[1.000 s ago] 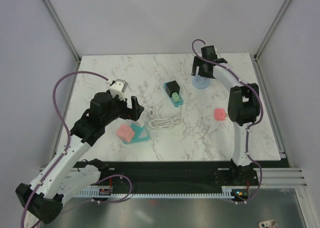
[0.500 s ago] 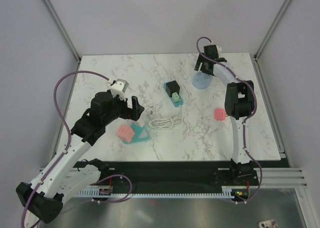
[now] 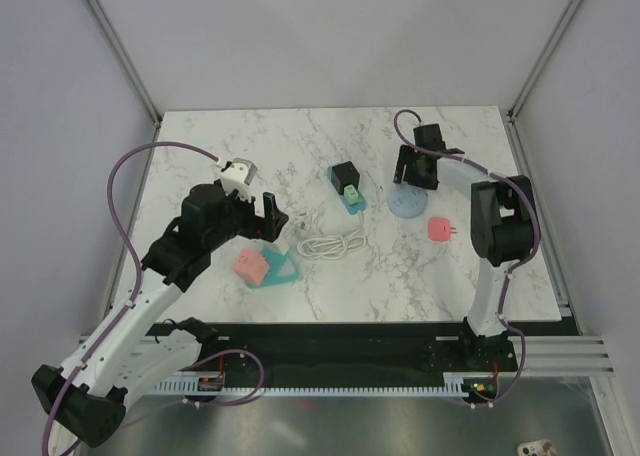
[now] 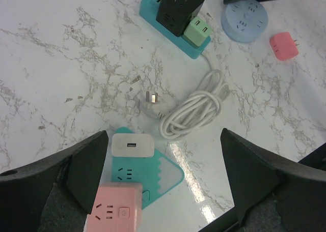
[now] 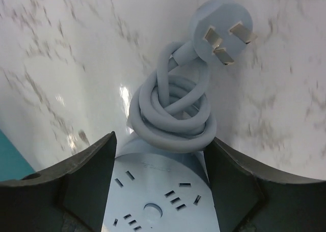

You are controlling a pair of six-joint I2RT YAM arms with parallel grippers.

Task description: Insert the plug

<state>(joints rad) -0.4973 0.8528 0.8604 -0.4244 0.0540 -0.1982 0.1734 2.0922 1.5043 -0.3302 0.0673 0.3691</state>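
Pale-blue socket [image 4: 245, 21], white plug [image 4: 153, 104], perhaps grey-veined table [image 4: 76, 64]

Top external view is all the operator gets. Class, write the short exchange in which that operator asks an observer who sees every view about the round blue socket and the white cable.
Operator: I can't see what lies just beyond the round blue socket. Anything there?
Observer: Yes. The right wrist view shows its own grey cord coiled at the socket's far edge, ending in a three-pin plug with its pins facing the camera.
Operator: And how does the white cable end?
Observer: The left wrist view shows a white plug with three pins at the coil's end, loose on the marble and not inserted in anything.
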